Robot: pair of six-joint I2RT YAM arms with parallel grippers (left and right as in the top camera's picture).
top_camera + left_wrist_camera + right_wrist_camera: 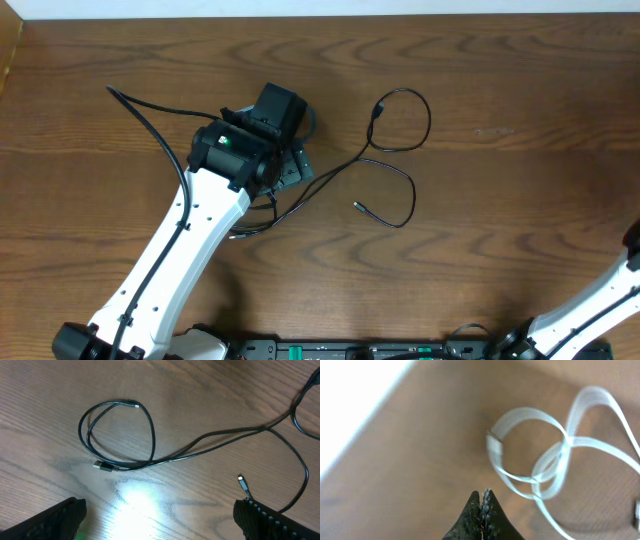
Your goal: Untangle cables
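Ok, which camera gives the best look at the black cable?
The left wrist view: the black cable lies close and sharp, loop and plugs clear, though it runs off the right edge. Overhead shows it smaller, partly under the left arm. The right wrist view shows only a white cable.

Right gripper [481, 495] pinched together, empty — blurred white cable [565, 442] lies looped on the table [420, 460].

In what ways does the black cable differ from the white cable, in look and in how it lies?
The black cable is dark and sharp in view; the white cable is pale and blurred. The black cable stretches out long with open loops; the white cable is gathered in overlapping loops. Both lie loose on the wooden table, held by nothing.
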